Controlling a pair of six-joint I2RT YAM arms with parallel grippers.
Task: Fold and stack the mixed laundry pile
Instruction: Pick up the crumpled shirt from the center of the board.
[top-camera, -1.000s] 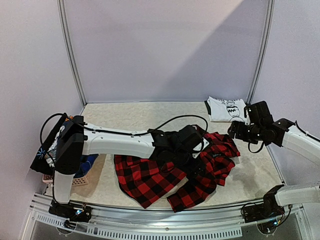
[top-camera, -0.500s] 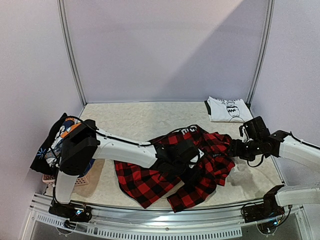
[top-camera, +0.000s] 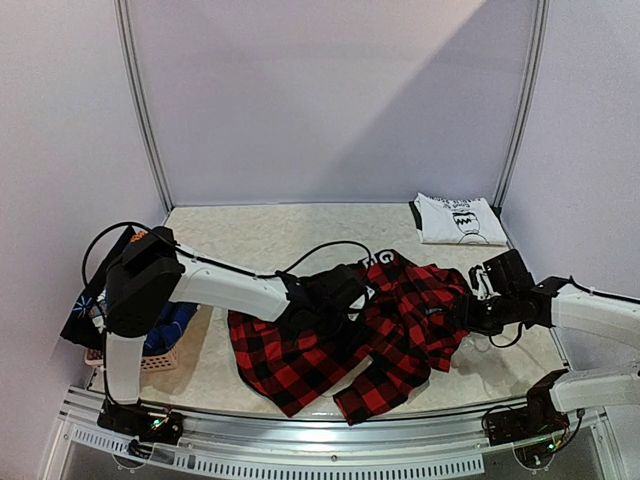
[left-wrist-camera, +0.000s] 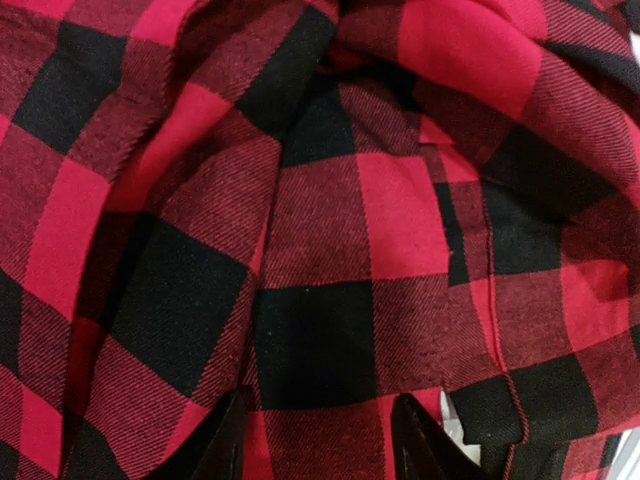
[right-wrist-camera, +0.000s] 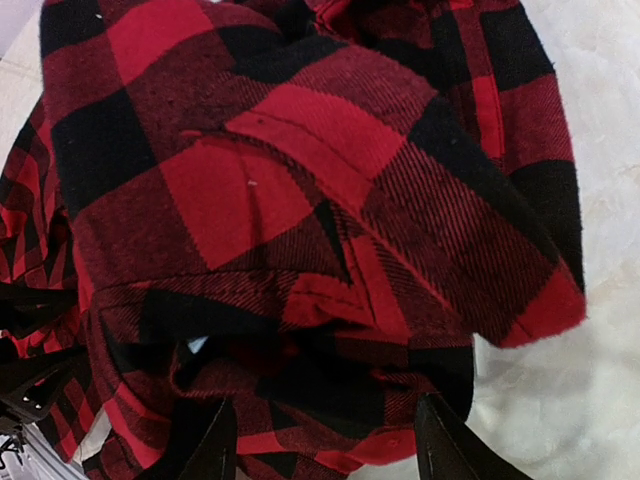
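The red-black plaid shirt (top-camera: 400, 335) lies crumpled at the table's front middle, with white lettering showing at its far edge. My left gripper (top-camera: 332, 292) is low over the shirt's left part. In the left wrist view the plaid (left-wrist-camera: 320, 200) fills the frame, and the gripper (left-wrist-camera: 322, 455) is open with cloth between its fingertips (left-wrist-camera: 228, 452). My right gripper (top-camera: 468, 316) is at the shirt's right edge. It is open (right-wrist-camera: 328, 452) over a folded plaid hem (right-wrist-camera: 300, 200). A folded white printed T-shirt (top-camera: 455, 218) lies at the back right.
A small pinkish basket (top-camera: 150, 358) stands at the left edge, with dark, blue and orange-patterned garments (top-camera: 100, 295) heaped over it. The left arm's black cable (top-camera: 320, 250) arcs above the shirt. The pale table (top-camera: 250, 235) shows beside the shirt in the right wrist view (right-wrist-camera: 600, 380).
My right gripper has come down from near the white T-shirt to the shirt's right edge. My left gripper has moved left across the shirt.
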